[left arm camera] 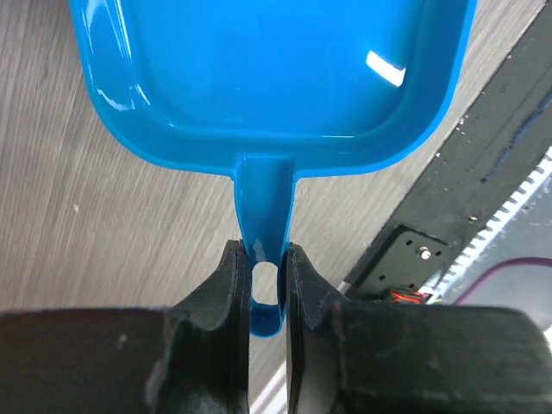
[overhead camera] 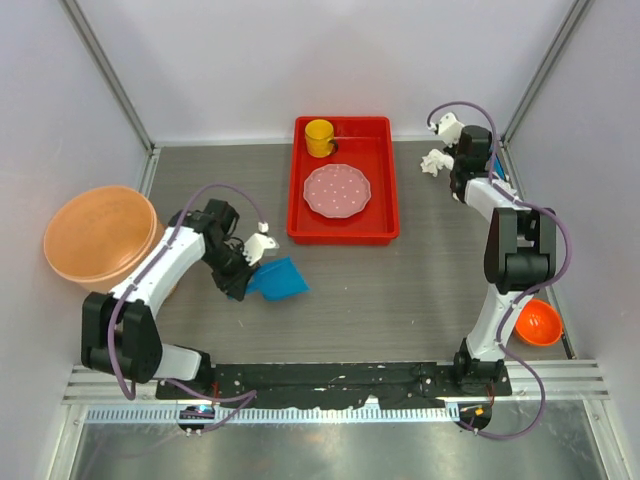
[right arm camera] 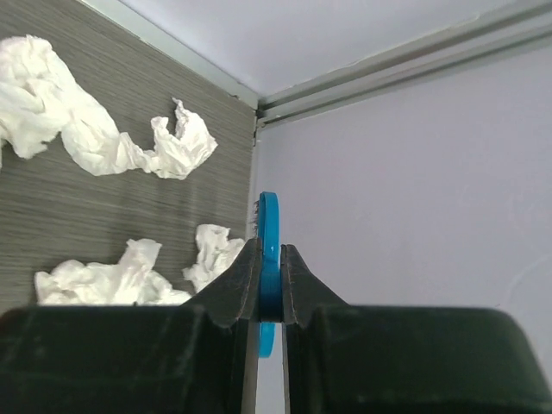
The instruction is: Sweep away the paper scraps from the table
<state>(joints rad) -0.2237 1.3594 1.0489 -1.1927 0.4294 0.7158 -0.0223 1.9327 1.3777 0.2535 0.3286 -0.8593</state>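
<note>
Blue dustpan (left arm camera: 274, 82), handle pinched in left tool (left arm camera: 266, 260)

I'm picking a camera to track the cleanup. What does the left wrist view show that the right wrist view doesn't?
Only left wrist: a blue dustpan, its handle clamped in the left tool. Only right wrist: the paper scraps near the wall, and a thin blue handle clamped in the right tool. Both: the table.

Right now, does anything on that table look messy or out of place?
Yes: crumpled white paper scraps lie strewn over the table in its far right corner, near the right gripper. The plate and cup sit neatly in the red tray.
</note>
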